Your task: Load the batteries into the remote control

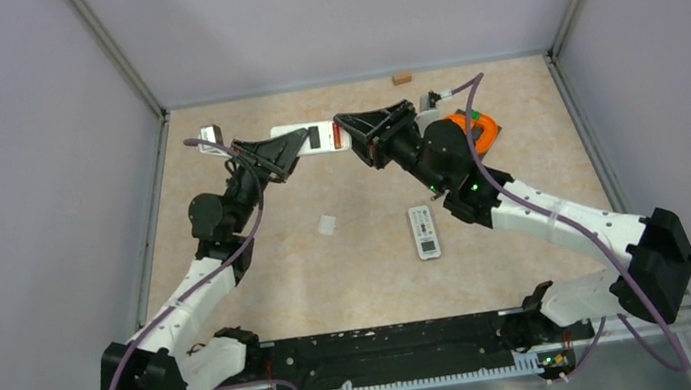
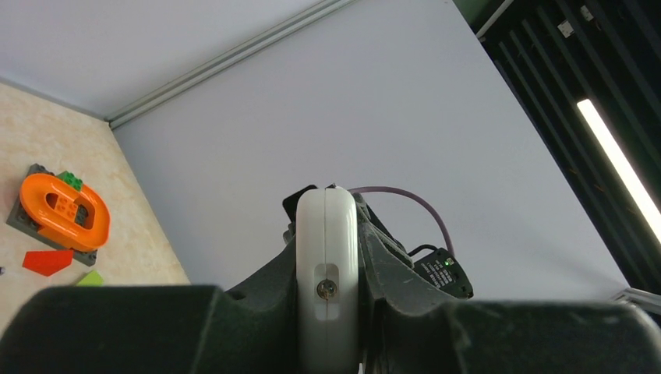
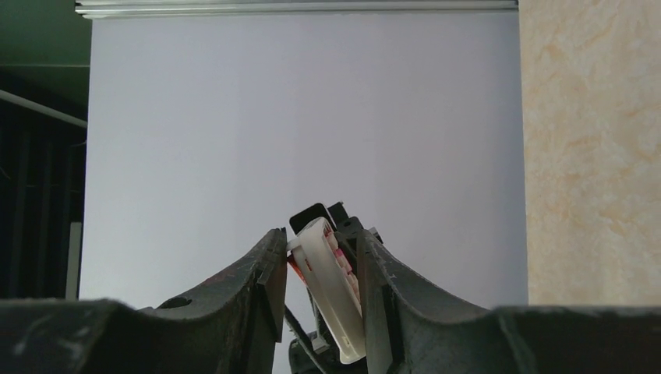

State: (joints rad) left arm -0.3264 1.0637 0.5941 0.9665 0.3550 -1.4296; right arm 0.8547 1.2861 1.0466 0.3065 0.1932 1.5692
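A white remote control (image 1: 326, 141) is held off the table at the back, between both grippers. My left gripper (image 1: 299, 144) is shut on its left end; the left wrist view shows that end (image 2: 327, 226) edge-on between the fingers (image 2: 257, 288). My right gripper (image 1: 347, 134) is closed around the right end, where the remote (image 3: 334, 296) sits tilted between the fingers. A reddish battery (image 1: 337, 137) lies at that end, pressed between one finger and the remote's back (image 3: 296, 266). A dark label shows mid-remote. No other batteries are in view.
A second white remote (image 1: 424, 232) lies on the table in the middle. A small white flat piece (image 1: 327, 224) lies left of it. An orange toy on a grey plate (image 1: 474, 128) stands behind my right arm, and a small brown block (image 1: 401, 77) sits by the back wall.
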